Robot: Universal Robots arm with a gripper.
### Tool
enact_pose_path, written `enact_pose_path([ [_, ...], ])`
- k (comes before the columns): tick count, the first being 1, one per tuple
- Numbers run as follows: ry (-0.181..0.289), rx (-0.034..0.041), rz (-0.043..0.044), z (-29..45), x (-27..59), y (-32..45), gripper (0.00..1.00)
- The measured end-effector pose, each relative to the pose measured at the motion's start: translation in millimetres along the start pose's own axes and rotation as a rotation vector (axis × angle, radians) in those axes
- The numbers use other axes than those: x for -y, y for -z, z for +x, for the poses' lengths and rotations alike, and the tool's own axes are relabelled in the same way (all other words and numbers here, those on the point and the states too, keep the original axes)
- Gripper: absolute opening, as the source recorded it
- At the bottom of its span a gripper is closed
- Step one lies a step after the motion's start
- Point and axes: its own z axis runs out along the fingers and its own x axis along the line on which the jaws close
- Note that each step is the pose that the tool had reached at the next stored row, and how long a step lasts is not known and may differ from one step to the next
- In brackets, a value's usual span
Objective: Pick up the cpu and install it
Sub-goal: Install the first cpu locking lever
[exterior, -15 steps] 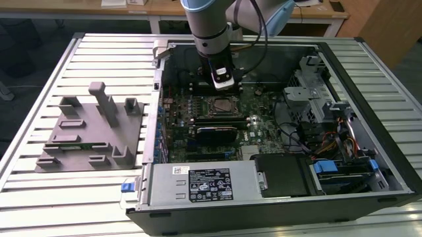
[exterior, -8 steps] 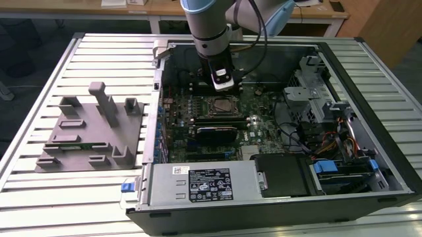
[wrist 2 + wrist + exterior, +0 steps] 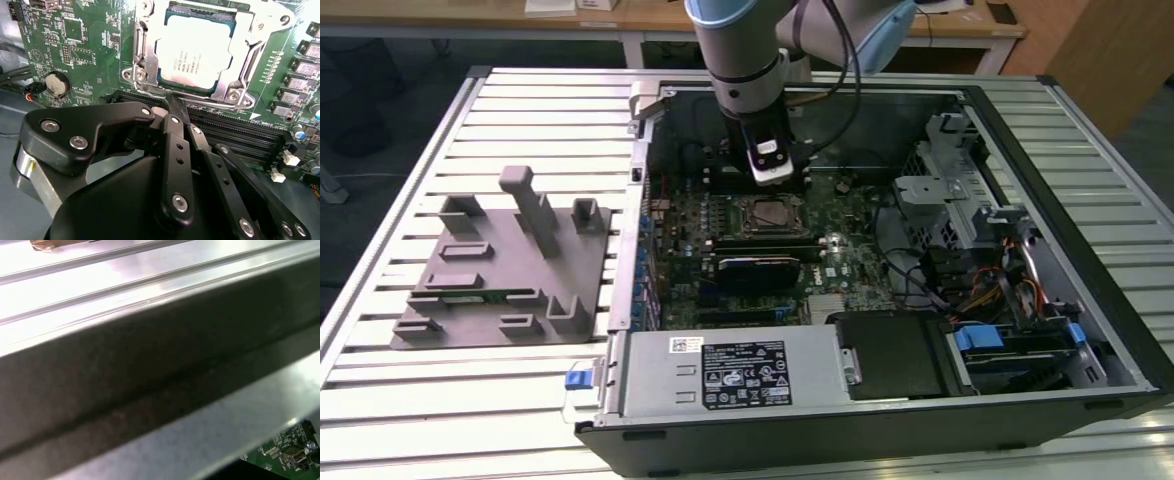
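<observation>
Now the cpu (image 3: 196, 54) sits inside its socket (image 3: 145, 55) on the motherboard (image 3: 75, 45), and the gripper (image 3: 175, 107) hovers just beside it with fingers closed together, holding nothing.

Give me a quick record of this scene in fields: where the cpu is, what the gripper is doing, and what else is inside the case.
cpu: lying flat in the motherboard socket, silvery top up
gripper: fingers together, holding nothing, just beside the socket's edge
memory slots: long black rows next to the socket
coin battery: on the green board
computer case: open on a slatted table
grey fixture: on the exterior view's left
</observation>
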Motion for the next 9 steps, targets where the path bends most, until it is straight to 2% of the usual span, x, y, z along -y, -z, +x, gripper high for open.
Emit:
enact_pose_path([
  [4, 0.000, -0.0003, -0.0003, 0.1, 0.6, 0.2, 0.11],
  [9, -0.003, -0.0042, -0.0097, -0.3, 1.7, 0.2, 0.11],
])
